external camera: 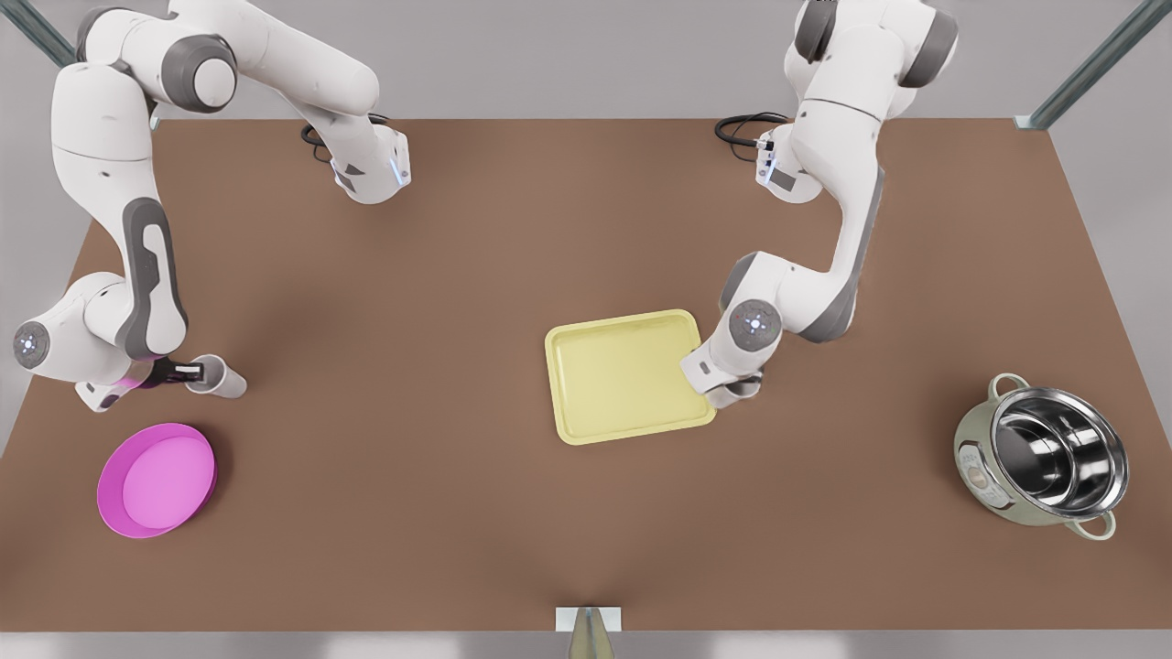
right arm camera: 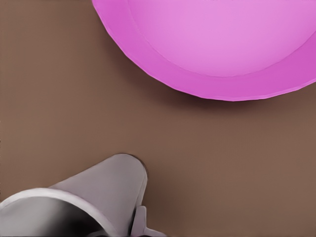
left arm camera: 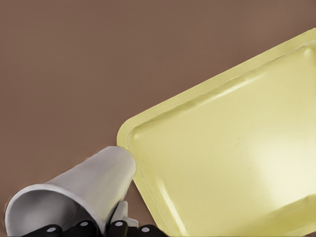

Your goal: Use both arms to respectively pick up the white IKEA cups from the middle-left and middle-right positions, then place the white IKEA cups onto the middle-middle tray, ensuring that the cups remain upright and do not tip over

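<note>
**Cups gripped, one by tray, one by bowl**

Tabletop [external camera: 586, 549] carries tray [external camera: 627, 377] mid, pink bowl [external camera: 156, 479] and steel pot [external camera: 1044, 460] at opposite ends. Left wrist view shows left cup [left arm camera: 74, 190] tilted beside tray corner, base near rim; front view hides most of it under the arm. Left claw [external camera: 732, 392] clamped on it. Right claw [external camera: 188, 372] clamped on right cup [external camera: 220, 378], just above bowl in front view.
</note>
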Action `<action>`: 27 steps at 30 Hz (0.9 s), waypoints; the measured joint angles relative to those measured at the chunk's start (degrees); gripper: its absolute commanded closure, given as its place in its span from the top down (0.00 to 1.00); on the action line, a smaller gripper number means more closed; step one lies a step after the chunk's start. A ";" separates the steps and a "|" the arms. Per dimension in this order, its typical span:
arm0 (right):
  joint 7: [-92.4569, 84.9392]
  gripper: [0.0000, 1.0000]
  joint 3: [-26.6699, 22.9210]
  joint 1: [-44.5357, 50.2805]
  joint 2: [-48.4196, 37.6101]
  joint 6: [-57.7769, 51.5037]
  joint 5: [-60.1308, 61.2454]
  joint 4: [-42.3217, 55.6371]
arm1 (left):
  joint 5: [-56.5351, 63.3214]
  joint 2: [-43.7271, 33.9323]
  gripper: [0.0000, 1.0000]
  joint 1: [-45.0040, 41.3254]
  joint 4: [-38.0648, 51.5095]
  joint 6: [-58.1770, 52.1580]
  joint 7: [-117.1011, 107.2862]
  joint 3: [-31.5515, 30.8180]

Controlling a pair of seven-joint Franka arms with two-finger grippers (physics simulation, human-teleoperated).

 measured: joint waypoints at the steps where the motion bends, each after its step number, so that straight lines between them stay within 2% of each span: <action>1: -0.21 0.21 0.28 0.02 -0.27 -0.42 0.20 0.06 | -0.04 0.73 0.26 -0.29 0.41 -0.13 -1.96 -0.71; 3: -0.57 0.21 2.41 0.10 -2.34 -2.27 2.36 -0.01 | -0.22 1.74 0.26 -0.55 0.72 0.08 -5.68 -1.71; 6: -0.70 0.21 9.43 0.31 -5.45 -5.18 6.40 0.24 | -0.41 2.67 0.29 -0.89 0.86 0.92 -10.91 -3.49; 8: 0.22 0.21 12.67 4.62 -6.31 -6.32 7.81 1.78 | -0.43 3.53 0.32 -1.11 0.84 1.47 -14.00 -4.44; 10: 2.41 0.21 13.47 12.37 -6.40 -6.76 8.28 4.06 | -0.35 4.83 0.37 -1.29 0.81 2.08 -16.78 -5.03; 13: 7.58 0.21 13.74 24.51 -4.99 -5.64 6.38 7.37 | -0.09 6.53 0.37 -1.52 0.75 2.73 -20.45 -5.66; 16: 13.46 0.21 13.77 31.88 -3.57 -3.49 4.91 8.50 | -0.06 7.27 0.38 -1.89 0.64 3.49 -23.60 -5.74; 18: 17.26 0.21 13.76 35.20 -2.91 -2.16 4.40 9.37 | -0.17 7.28 0.60 -2.25 0.62 3.91 -25.53 -5.77; 19: 19.10 0.21 13.72 36.69 -2.55 -1.47 4.19 9.65 | -0.26 7.26 0.76 -2.34 0.62 4.07 -26.39 -5.77; 21: 22.79 0.21 13.75 39.55 -1.75 -0.20 3.29 10.34 | -0.45 7.21 1.00 -2.34 0.64 4.36 -27.92 -5.77; 27: 33.18 0.21 13.45 46.89 5.65 3.81 0.89 15.99 | -0.43 5.64 1.00 -1.70 1.11 3.88 -31.77 -5.76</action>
